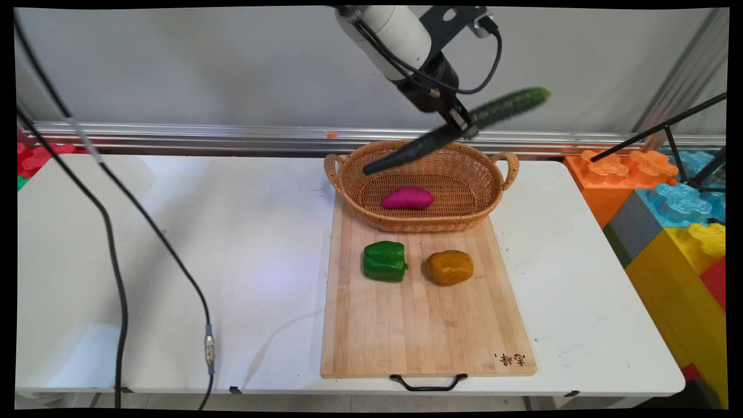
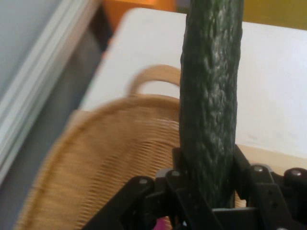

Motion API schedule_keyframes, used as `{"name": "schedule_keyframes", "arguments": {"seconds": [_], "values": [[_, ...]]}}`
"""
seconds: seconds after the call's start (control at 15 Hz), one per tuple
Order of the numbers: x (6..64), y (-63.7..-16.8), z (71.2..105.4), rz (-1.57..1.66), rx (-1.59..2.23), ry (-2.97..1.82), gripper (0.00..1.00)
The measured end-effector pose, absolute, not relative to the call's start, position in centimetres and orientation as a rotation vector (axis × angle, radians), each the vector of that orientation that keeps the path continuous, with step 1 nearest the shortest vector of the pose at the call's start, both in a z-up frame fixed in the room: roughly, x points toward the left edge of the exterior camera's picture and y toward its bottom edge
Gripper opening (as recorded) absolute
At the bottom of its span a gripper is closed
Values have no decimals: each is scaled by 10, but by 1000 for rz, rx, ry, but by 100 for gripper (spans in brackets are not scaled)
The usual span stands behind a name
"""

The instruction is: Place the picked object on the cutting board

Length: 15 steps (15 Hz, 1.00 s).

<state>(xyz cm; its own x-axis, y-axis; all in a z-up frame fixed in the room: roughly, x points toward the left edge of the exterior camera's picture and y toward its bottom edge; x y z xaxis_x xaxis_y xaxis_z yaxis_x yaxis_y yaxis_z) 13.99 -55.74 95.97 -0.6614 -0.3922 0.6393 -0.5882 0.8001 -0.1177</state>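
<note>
My gripper is shut on a long dark green cucumber, held in the air above the back of the wicker basket. The cucumber slants, its low end over the basket's left side and its high end up to the right. In the hand view the cucumber rises between the fingers, with the basket's rim and a handle below. A magenta sweet potato lies inside the basket. A green bell pepper and a brown potato lie on the wooden cutting board, in front of the basket.
Large toy blocks in orange, blue, grey and yellow are stacked at the table's right end. Black cables hang over the left part of the table. A metal rail runs along the wall behind.
</note>
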Motion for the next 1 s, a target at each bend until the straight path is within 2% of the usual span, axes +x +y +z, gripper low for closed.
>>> {"name": "schedule_keyframes", "arguments": {"seconds": [0.27, 0.47, 1.0], "values": [[135, -512, 967, 285, 586, -2425, 0], [130, -477, 957, 215, 490, -2466, 0], [117, -420, 877, 176, 352, -2604, 0]]}}
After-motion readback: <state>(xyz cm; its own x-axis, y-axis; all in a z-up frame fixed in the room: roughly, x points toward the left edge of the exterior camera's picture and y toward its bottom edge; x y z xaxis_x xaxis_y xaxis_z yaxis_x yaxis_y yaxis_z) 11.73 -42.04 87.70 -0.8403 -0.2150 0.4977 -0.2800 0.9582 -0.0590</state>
